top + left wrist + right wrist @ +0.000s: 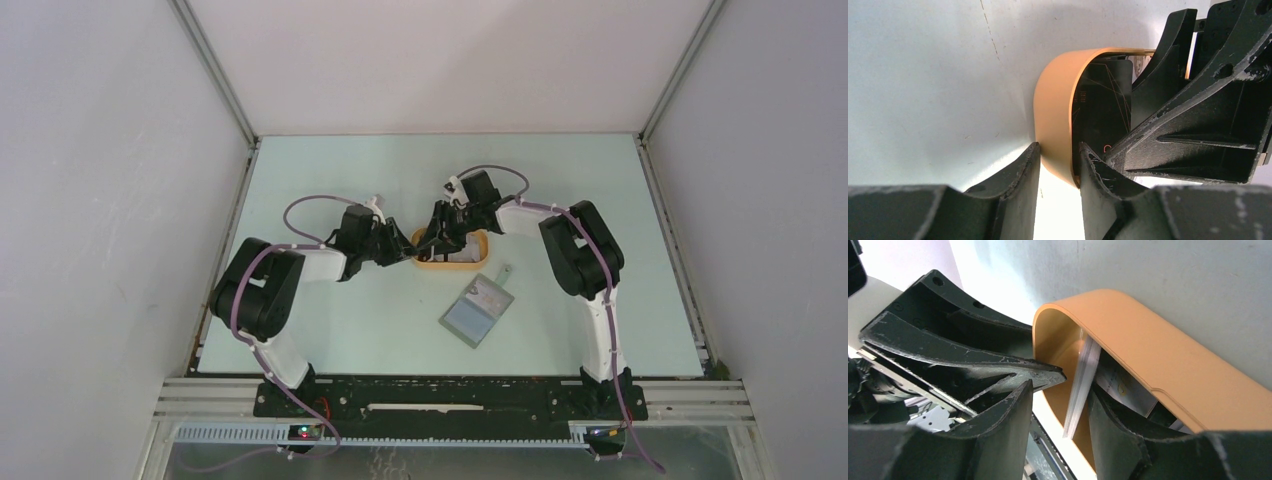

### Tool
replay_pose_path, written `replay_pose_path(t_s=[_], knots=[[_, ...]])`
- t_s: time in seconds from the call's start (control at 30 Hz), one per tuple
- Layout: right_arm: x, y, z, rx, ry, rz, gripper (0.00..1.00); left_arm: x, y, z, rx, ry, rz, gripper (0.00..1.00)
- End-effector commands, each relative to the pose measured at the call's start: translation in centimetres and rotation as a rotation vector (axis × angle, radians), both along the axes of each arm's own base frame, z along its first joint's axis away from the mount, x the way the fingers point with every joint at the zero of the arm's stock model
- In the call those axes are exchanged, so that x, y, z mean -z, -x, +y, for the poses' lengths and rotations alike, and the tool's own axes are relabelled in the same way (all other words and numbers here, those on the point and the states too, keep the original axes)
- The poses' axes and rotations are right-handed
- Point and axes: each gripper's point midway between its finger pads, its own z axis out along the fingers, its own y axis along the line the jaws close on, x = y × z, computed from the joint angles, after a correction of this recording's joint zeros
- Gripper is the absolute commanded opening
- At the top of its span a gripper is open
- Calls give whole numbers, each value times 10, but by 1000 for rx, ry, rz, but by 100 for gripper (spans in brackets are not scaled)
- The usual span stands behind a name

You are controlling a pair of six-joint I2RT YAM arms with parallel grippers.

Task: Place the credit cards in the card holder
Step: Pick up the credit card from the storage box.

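The credit cards lie in an orange oval tray (pixel 472 262). My left gripper (pixel 405 252) (pixel 1058 150) is shut on the tray's end wall (pixel 1053 110), with one finger outside and one inside. A black card (pixel 1103 105) stands just inside that wall. My right gripper (pixel 437 243) (pixel 1060 392) is open and reaches into the tray (pixel 1158 340) from above. A whitish card (pixel 1080 385) stands on edge between its fingers, leaning on the right one. A second pale card (pixel 1120 382) lies behind it. The grey-green card holder (pixel 476 310) lies open on the table in front of the tray, untouched.
Both grippers crowd the tray's left end, their fingers nearly touching. The left arm's finger (pixel 973 365) sits just beside my right gripper. White walls enclose the pale green table (pixel 340 330) at the back and on both sides.
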Motion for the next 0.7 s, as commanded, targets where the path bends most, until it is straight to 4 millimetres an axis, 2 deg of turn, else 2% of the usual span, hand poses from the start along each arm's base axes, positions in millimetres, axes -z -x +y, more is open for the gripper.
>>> replay_pose_path(t_s=[0.0, 0.27, 0.67], knots=[[-2, -6, -9, 9, 78, -59, 53, -25, -15, -15, 35, 47, -65, 38], [-10, -6, -7, -11, 24, -56, 53, -25, -14, -14, 36, 46, -66, 38], [-27, -12, -19, 13, -58, -34, 53, -25, -15, -15, 36, 46, -64, 38]])
